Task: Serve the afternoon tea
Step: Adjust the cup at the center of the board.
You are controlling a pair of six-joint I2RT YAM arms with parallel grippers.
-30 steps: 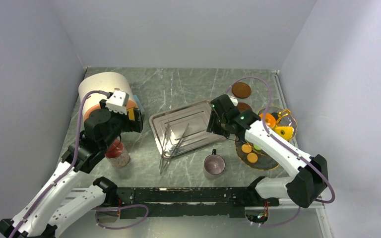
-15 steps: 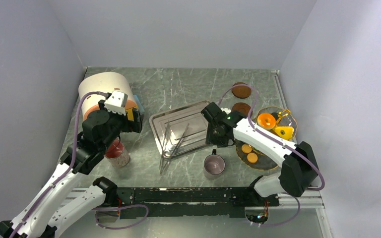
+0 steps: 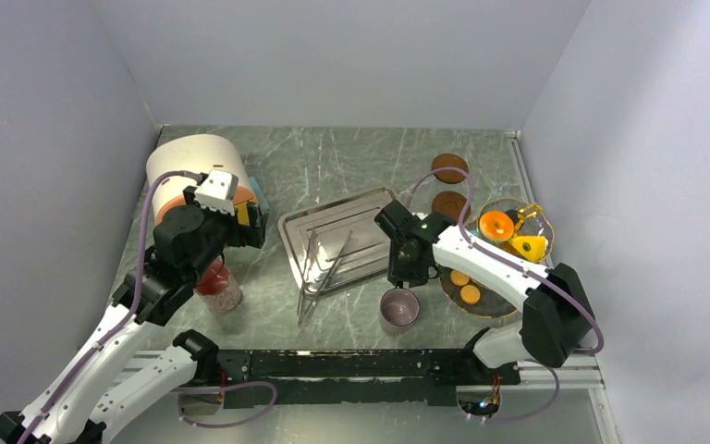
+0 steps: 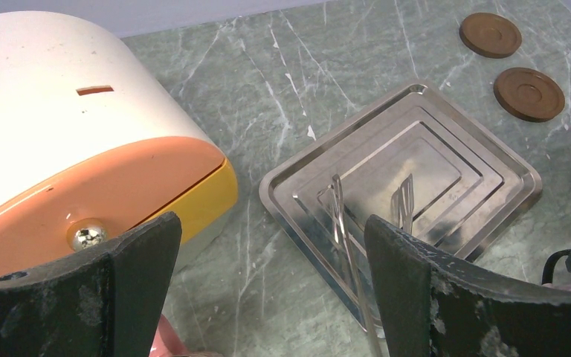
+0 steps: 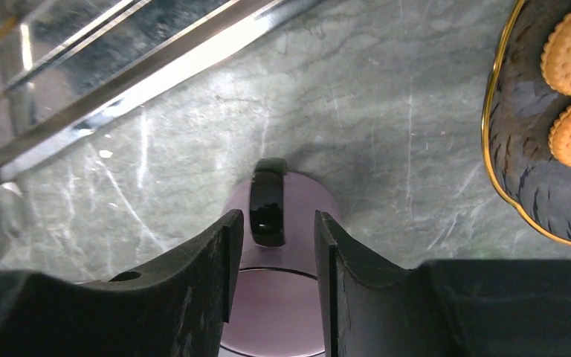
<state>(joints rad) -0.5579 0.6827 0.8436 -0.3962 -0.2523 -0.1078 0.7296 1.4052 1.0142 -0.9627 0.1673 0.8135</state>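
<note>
One pinkish-grey metal mug point(image 3: 398, 309) stands near the front edge of the green marbled table point(image 3: 333, 157), just off the near-right corner of the single steel tray point(image 3: 356, 215) and left of the nearer of two amber glass plates point(image 3: 496, 312). The right gripper point(image 3: 405, 276) hangs directly over it. The wrist view shows its jaws part-way apart astride the mug's black handle point(image 5: 268, 212), with a sliver of space on each side, gripping nothing. Two orange round treats point(image 3: 471, 294) lie on that nearer plate. The farther plate point(image 3: 547, 225) carries one larger orange piece point(image 3: 495, 224) and one yellow piece point(image 3: 531, 247). Two brown coasters point(image 3: 449, 167) sit at the far right, one behind the other. What appear to be two long metal utensils point(image 3: 319, 264) lie in the tray. On the left, the left gripper point(image 3: 251, 220) hovers with jaws spread wide and empty, between one white-and-orange appliance point(image 3: 194, 159) on the far side and one red-lidded jar point(image 3: 223, 292) on the near side
</note>
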